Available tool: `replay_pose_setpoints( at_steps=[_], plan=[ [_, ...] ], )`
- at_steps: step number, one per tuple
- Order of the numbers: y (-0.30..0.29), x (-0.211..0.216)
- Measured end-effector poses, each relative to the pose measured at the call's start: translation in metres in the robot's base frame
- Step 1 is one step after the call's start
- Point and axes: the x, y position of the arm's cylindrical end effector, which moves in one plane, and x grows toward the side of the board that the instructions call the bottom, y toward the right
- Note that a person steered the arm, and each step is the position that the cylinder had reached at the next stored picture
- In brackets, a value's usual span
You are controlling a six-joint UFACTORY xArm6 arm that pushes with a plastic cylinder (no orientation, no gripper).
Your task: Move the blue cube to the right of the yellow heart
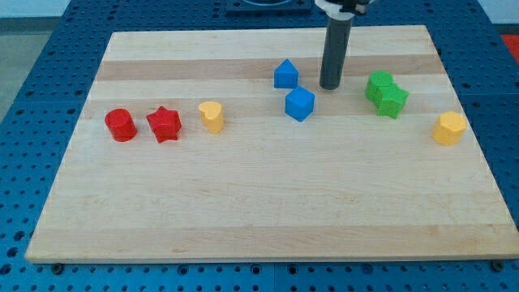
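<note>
A pale wooden surface (pixel 268 203) lies on a blue perforated bench, and there is only this one camera view to read.

On it, a loose row runs across the middle: a red cylinder (pixel 121 125) and a red star (pixel 164 124) toward the view's left, then the yellow heart (pixel 212 116) just beyond them. Near the centre sit two blue pieces, a peaked blue block (pixel 285 74) and, at about five o'clock from it, the blue cube (pixel 299 104). Two green blocks (pixel 386 93) touch each other further right, and a yellow hexagonal block (pixel 448 128) stands alone near the right edge.

There is no pincer on this arm, so nothing opens or closes; it ends in a dark rod whose tip, my tip (pixel 329 87), rests on the surface. The cube lies close at roughly eight o'clock from my tip, not touching. That placement suits the job, I judge: standing on the cube's right side lets me push it leftward toward the heart, which is well apart at nine o'clock from the cube.
</note>
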Motion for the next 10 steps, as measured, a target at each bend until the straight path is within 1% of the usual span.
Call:
replay_pose_setpoints(
  at_steps=[1, 3, 4, 10],
  plan=[
    [-0.018, 0.008],
    [-0.02, 0.036],
    [-0.02, 0.042],
    [-0.044, 0.05]
  ],
)
